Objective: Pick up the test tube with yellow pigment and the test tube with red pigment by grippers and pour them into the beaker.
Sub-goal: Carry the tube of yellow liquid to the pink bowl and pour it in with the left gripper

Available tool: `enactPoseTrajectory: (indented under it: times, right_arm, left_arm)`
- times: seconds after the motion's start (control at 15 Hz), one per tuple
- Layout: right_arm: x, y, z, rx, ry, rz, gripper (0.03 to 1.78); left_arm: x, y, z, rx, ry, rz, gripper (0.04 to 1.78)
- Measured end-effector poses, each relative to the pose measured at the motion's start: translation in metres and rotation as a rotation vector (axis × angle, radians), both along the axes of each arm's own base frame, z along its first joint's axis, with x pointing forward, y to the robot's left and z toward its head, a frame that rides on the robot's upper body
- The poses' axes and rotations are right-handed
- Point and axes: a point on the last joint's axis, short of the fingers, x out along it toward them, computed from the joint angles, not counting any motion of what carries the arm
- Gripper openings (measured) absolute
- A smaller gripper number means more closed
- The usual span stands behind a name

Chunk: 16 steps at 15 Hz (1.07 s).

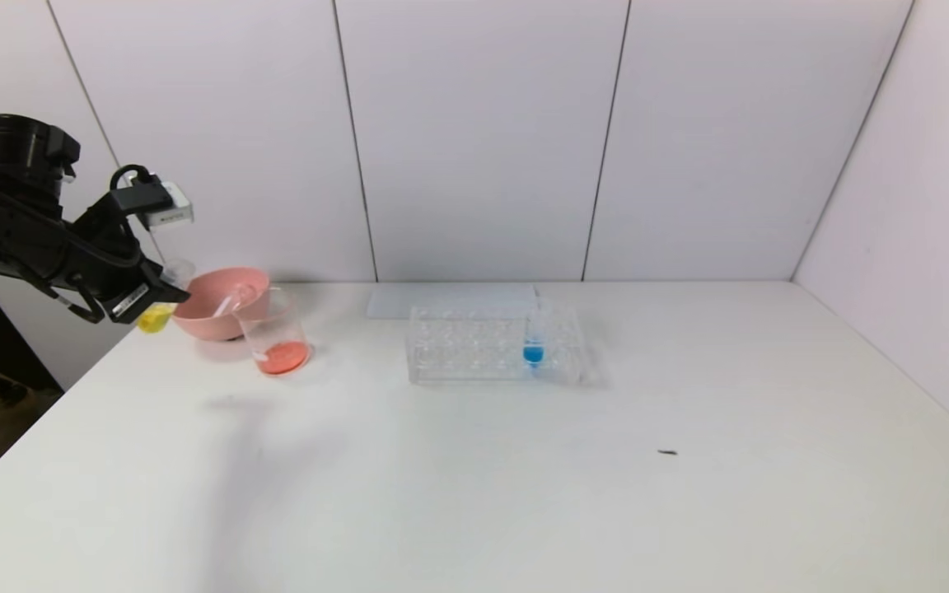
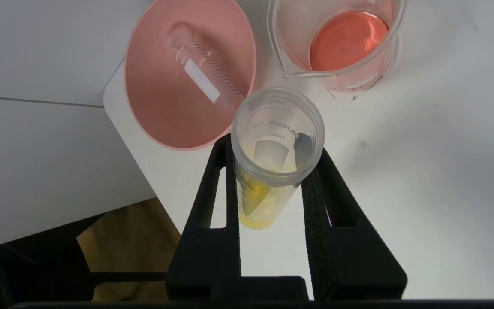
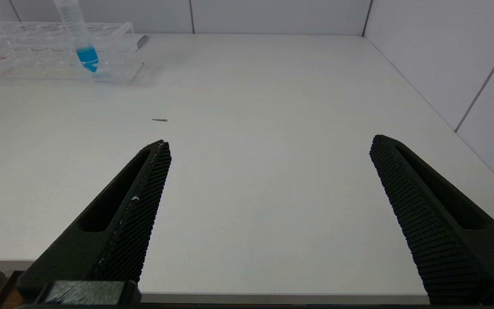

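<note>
From my station I find the left gripper (image 2: pixel 272 171) raised at the far left edge of the white table (image 1: pixel 524 494), just beside the pink bowl (image 1: pixel 219 301). Its two black fingers (image 2: pixel 212 206) are clamped on the test tube with yellow pigment (image 2: pixel 268 171), which stands close to upright with its open mouth up and yellow liquid pooled at the lower end. In the head view the yellow tip (image 1: pixel 154 318) shows below the gripper, clear of the tabletop.

An emptied clear tube (image 2: pixel 202 71) with a white label strip lies slanted inside the pink bowl. The beaker (image 1: pixel 274 338) stands just beside the bowl, on its right and nearer me, holding a shallow layer of red-orange liquid (image 2: pixel 347 40). I cannot tell whether beaker and bowl touch.

The clear tube rack (image 1: pixel 491 346) sits mid-table, well apart from the beaker, with one tube of blue liquid (image 1: pixel 533 346) upright in it.

The right gripper (image 3: pixel 268 180) hangs low over the near right part of the table, its fingers (image 3: pixel 144 201) spread wide apart and holding nothing.
</note>
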Motion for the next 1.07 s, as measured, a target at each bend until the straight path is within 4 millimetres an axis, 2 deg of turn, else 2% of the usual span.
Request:
enactPoseTrajectory:
  times: [0.47, 1.07]
  right_arm:
    - [0.000, 0.000, 0.000, 0.000, 0.000, 0.000, 1.70]
    - [0.000, 0.000, 0.000, 0.000, 0.000, 0.000, 1.70]
  left_arm:
    - [0.011, -0.007, 0.001, 0.046, 0.011, -0.064, 0.44]
    - [0.025, -0.007, -0.003, 0.116, 0.023, -0.112, 0.44]
